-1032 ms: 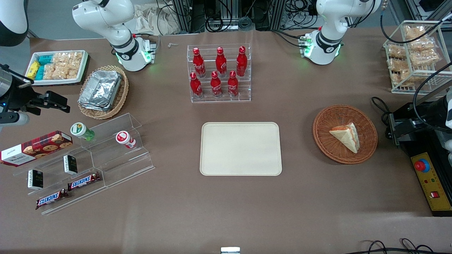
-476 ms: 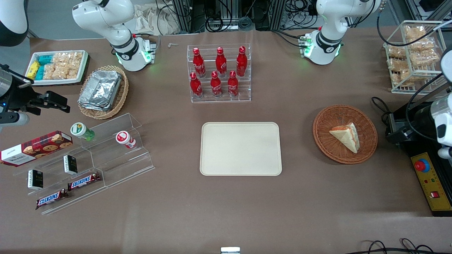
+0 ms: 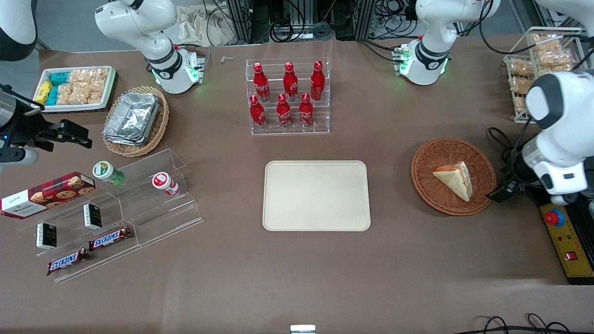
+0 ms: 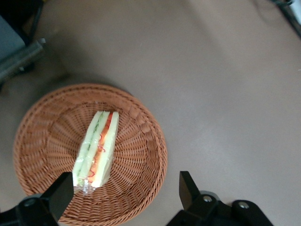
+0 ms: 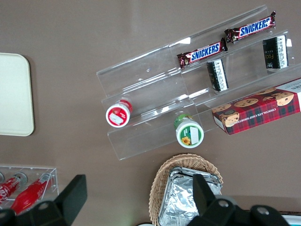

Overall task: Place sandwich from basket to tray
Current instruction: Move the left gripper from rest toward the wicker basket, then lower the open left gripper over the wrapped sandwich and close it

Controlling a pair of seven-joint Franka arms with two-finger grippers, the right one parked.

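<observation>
Now our left arm has swung in beside the round reddish-brown wicker basket (image 3: 453, 176). We see our gripper (image 4: 126, 193) with fingers apart, probably above the basket's rim, and the small triangular white-bread sandwich (image 4: 97, 150) lies lengthwise just ahead.

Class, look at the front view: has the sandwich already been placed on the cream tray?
No. The sandwich lies in the basket, the tray is bare, and the gripper hovers open above.
</observation>
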